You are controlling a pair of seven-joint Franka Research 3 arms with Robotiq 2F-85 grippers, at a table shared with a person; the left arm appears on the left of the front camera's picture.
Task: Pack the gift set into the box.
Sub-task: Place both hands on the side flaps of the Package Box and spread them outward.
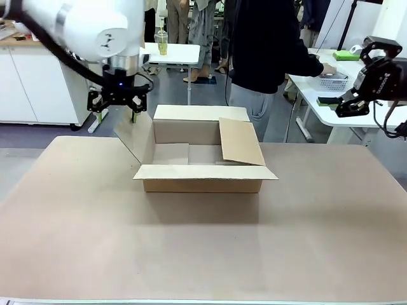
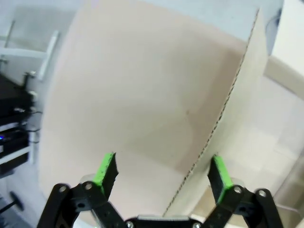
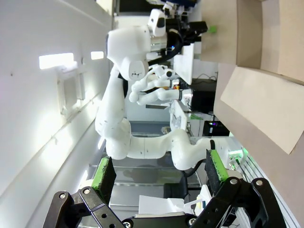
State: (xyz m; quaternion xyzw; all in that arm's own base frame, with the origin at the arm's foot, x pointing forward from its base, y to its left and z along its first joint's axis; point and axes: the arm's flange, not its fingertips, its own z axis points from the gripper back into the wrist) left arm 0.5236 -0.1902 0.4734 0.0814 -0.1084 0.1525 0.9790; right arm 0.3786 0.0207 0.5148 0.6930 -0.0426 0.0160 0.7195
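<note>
The wide shallow brown box (image 1: 202,166) sits mid-table with its flaps spread; nothing shows inside it. My left gripper (image 1: 117,113) hangs open just above the box's raised left flap (image 1: 132,138). In the left wrist view its green pads (image 2: 106,171) straddle that flap's perforated edge (image 2: 213,128) without touching. My right gripper (image 1: 353,105) is held high at the far right, away from the box, and stands open and empty in the right wrist view (image 3: 159,178). The gift set is out of view.
A person in a dark top (image 1: 267,44) stands behind the box, one hand reaching toward a small basket (image 1: 333,81) on a white side table at the right. Another white table with a cup (image 1: 161,43) stands behind. The right flap (image 1: 240,142) leans inward.
</note>
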